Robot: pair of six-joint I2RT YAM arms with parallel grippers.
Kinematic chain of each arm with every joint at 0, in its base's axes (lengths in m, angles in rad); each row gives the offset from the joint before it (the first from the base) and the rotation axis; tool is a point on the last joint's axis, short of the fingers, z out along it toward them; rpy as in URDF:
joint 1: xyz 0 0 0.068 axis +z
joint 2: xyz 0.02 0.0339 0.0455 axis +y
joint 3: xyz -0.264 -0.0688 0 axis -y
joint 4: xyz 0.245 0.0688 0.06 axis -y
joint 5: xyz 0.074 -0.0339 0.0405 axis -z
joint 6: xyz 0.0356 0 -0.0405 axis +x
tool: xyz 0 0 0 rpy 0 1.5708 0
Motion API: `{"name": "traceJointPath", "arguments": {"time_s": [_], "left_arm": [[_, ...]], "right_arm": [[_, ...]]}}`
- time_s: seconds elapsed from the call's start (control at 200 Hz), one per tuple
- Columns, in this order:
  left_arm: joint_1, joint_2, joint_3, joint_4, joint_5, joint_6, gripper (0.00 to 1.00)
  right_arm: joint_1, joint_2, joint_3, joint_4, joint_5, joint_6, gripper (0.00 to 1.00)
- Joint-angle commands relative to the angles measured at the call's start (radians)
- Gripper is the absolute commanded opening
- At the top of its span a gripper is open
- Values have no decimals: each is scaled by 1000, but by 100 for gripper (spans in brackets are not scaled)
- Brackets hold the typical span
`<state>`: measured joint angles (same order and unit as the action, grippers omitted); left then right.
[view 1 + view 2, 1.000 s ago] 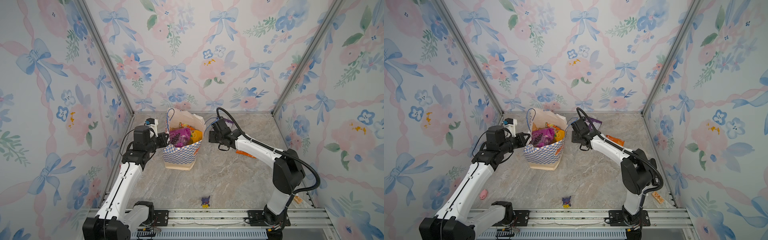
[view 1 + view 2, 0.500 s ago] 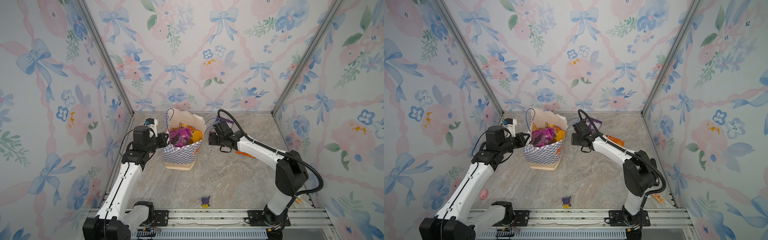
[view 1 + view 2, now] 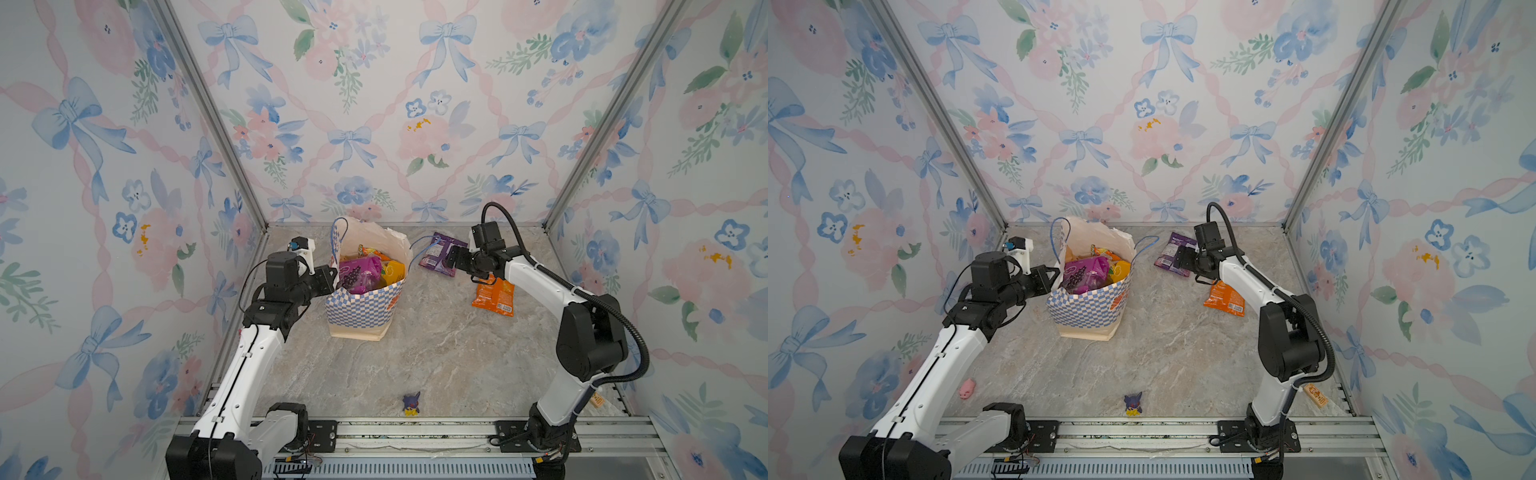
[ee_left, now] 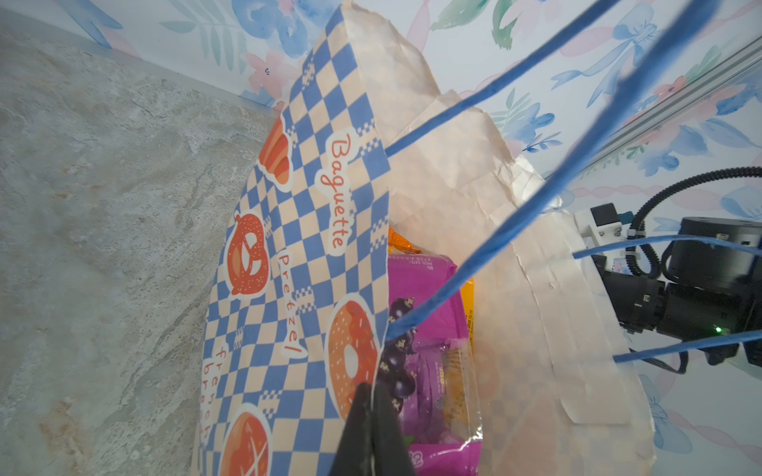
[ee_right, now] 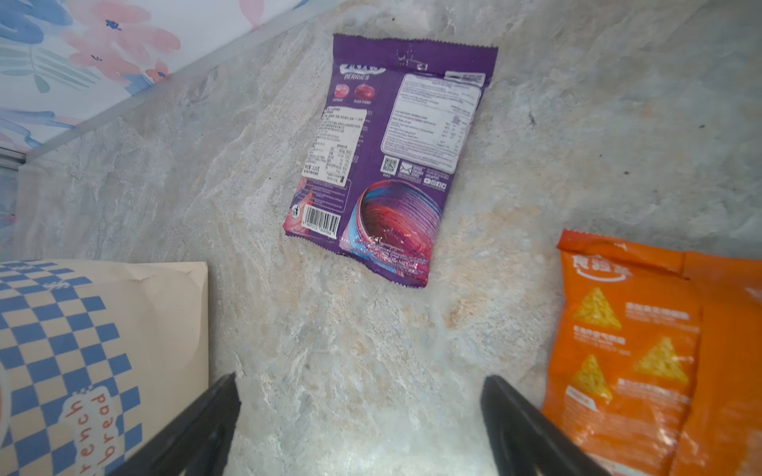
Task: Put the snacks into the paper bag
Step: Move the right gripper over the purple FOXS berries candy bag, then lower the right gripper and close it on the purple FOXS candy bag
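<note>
Most snacks [image 3: 362,275] in the paper bag [image 3: 359,309] already. Not yet in, flat on the worktop [image 3: 415,353] nearby: purple packet [image 5: 387,156] and orange packet [image 3: 492,299]. Left fingers [image 4: 358,432] pinching the bag rim; right fingers [image 5: 198,424] wide open, empty.

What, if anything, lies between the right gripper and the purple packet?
Nothing visible. In the right wrist view only bare table separates the open right gripper from the purple packet; the orange packet and paper bag sit to either side.
</note>
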<state>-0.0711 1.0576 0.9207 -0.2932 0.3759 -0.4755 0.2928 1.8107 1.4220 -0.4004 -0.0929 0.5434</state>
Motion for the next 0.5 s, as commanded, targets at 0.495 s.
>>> {"name": "traceJointPath", "arguments": {"time_s": [0.495], "left_arm": [[11, 17, -6, -9, 14, 6, 0]], "right_arm": [[-180, 411, 315, 100, -291, 126, 99]]}}
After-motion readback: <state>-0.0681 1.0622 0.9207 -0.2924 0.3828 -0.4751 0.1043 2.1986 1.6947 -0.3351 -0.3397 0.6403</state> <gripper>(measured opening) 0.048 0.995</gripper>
